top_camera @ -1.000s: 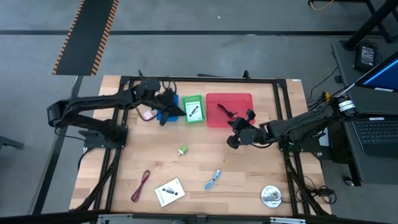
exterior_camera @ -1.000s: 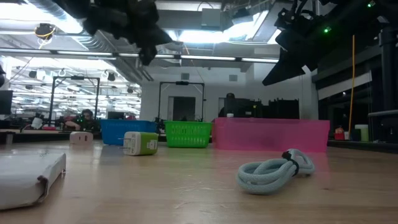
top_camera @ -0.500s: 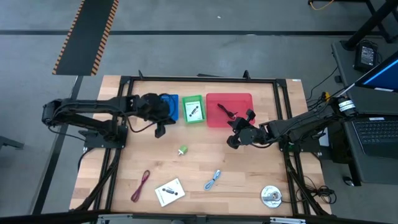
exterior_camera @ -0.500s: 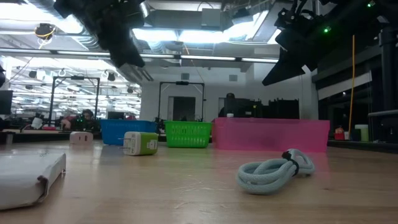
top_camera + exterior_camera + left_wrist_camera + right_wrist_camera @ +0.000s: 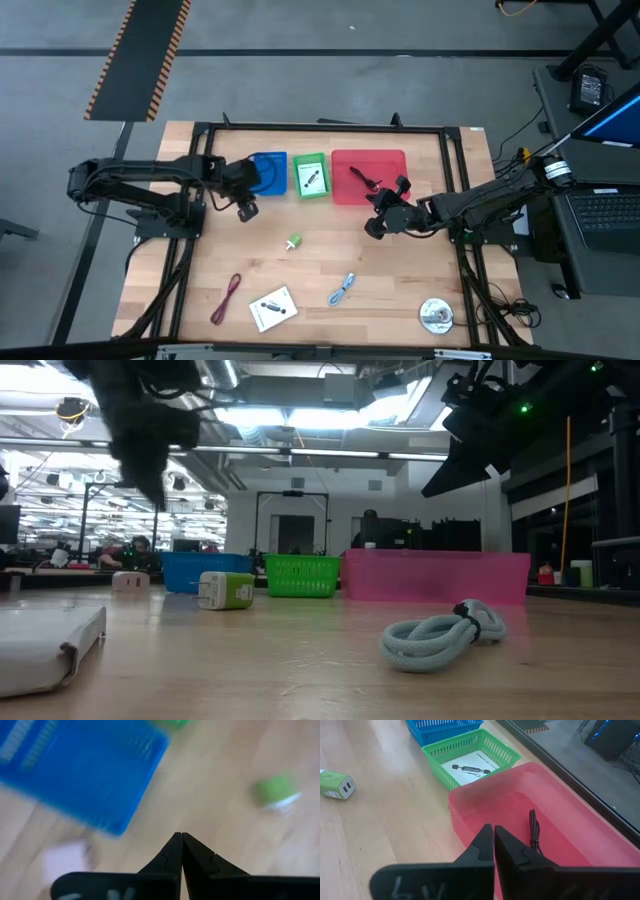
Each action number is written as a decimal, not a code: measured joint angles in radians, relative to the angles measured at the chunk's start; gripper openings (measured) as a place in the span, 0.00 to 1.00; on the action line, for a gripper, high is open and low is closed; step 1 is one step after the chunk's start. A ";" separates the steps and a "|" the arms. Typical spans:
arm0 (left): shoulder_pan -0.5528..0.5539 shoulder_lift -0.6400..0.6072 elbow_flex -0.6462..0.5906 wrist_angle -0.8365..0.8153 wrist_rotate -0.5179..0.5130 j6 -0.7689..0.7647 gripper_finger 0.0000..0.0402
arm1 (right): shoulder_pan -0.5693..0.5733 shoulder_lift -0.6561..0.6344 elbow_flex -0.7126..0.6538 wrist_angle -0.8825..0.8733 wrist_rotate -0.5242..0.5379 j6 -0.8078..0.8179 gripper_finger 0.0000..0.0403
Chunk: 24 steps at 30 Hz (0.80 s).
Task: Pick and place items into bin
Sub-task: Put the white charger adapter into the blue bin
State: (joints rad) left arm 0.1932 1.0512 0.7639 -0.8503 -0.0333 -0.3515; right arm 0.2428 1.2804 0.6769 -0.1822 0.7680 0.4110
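Between picks: left gripper (image 5: pixel 246 209) shut and empty beside the blue bin (image 5: pixel 268 172); next, reach the pink charger.

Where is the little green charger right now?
In the high view, the green charger sits on the table's middle, in front of the green bin. It lies loose, between both arms.
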 joint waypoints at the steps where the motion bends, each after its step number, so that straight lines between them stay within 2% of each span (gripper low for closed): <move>1: -0.002 0.000 0.010 -0.045 -0.022 0.005 0.00 | 0.000 0.000 0.000 0.000 0.000 0.000 0.00; 6: -0.016 0.000 0.086 -0.192 -0.087 0.001 0.01 | 0.000 0.000 0.000 0.000 0.001 0.000 0.00; 14: -0.016 0.000 0.204 -0.279 -0.136 0.079 0.01 | -0.022 0.000 0.000 0.007 0.001 0.000 0.00; 24: -0.016 0.000 0.208 -0.276 -0.141 0.436 0.01 | -0.025 0.000 0.000 0.007 0.001 -0.004 0.00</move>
State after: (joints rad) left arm 0.1772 1.0512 0.9718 -1.1267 -0.1747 0.0844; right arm 0.2176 1.2804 0.6769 -0.1749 0.7692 0.4068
